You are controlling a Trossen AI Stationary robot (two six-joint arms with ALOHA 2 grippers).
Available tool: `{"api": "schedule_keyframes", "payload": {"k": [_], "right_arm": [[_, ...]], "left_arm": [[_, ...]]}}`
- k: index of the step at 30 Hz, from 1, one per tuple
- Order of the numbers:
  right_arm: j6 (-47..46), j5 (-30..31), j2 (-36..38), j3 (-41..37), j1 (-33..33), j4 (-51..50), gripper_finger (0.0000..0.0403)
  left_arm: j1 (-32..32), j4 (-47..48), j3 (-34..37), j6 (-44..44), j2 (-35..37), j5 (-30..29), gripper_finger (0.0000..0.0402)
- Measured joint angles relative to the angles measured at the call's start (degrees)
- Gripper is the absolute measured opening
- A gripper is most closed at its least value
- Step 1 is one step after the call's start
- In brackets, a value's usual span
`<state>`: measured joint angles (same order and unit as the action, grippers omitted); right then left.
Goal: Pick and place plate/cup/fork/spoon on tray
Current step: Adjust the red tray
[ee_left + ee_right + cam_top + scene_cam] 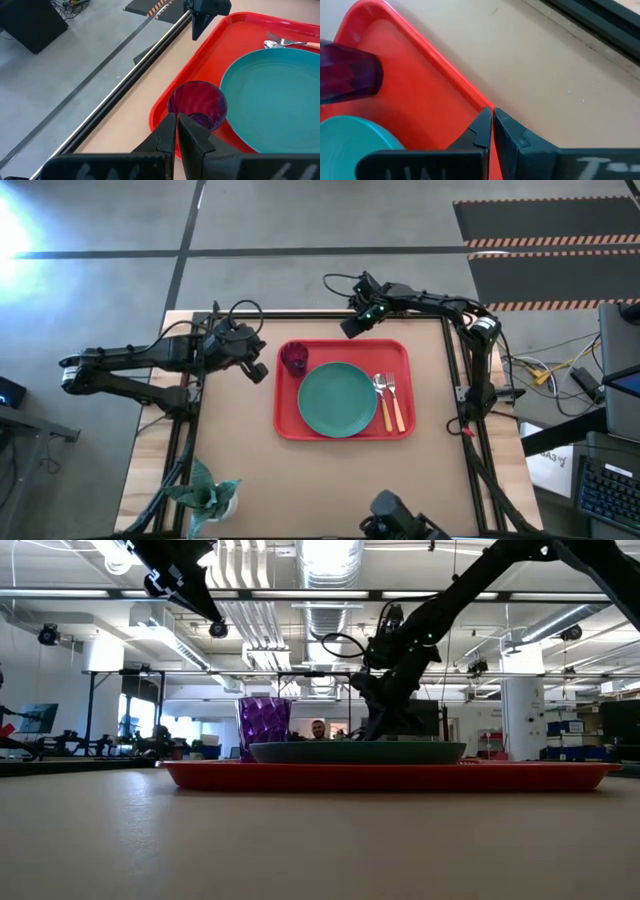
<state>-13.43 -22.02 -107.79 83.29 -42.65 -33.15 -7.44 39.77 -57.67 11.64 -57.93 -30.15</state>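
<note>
The large flat red rectangular plastic tray [345, 429] with rounded corners and a raised rim lies at the centre of the tan table [330, 485]. On it rests the round flat teal-green plate [336, 400], roughly central, with the small dark purple translucent tumbler, the cup [293, 358], standing upright in the tray's far left corner, just beside the plate's rim. To the right of the plate, the slim spoon [383, 402] with a silver oval bowl and an orange handle and the slim fork [394, 402] with silver tines and an orange handle lie side by side, parallel, heads toward the far edge; the spoon lies between plate and fork. All four items are thus on the tray. The left gripper [258, 369] hangs above the table just left of the tray's far left corner, near the cup but clear of it; its two dark fingers [165, 135] are pressed together and grasp nothing (the left wrist view shows the cup directly beyond the tips). The right gripper [351, 327] hangs above the table just beyond the tray's far edge, its fingers [481, 127] likewise closed tight on nothing, pointing toward the tray rim. A pale green potted plant [205, 495] stands at the near left of the table, well apart from the tray.
</note>
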Motion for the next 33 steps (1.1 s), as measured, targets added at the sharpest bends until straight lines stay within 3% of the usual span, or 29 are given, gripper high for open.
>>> {"api": "schedule_keyframes", "payload": {"k": [14, 33], "right_arm": [[-0.9, -2.1, 0.0, -0.1, 0.0, 0.6, 0.0008], [-0.5, 14.2, -0.1, -0.4, 2.7, -3.7, 0.0008]], "left_arm": [[0.0, -0.2, 0.0, 1.6, 0.0, 1.4, 0.0], [0.0, -0.3, 0.0, 1.6, 0.0, 1.6, 0.0]]}}
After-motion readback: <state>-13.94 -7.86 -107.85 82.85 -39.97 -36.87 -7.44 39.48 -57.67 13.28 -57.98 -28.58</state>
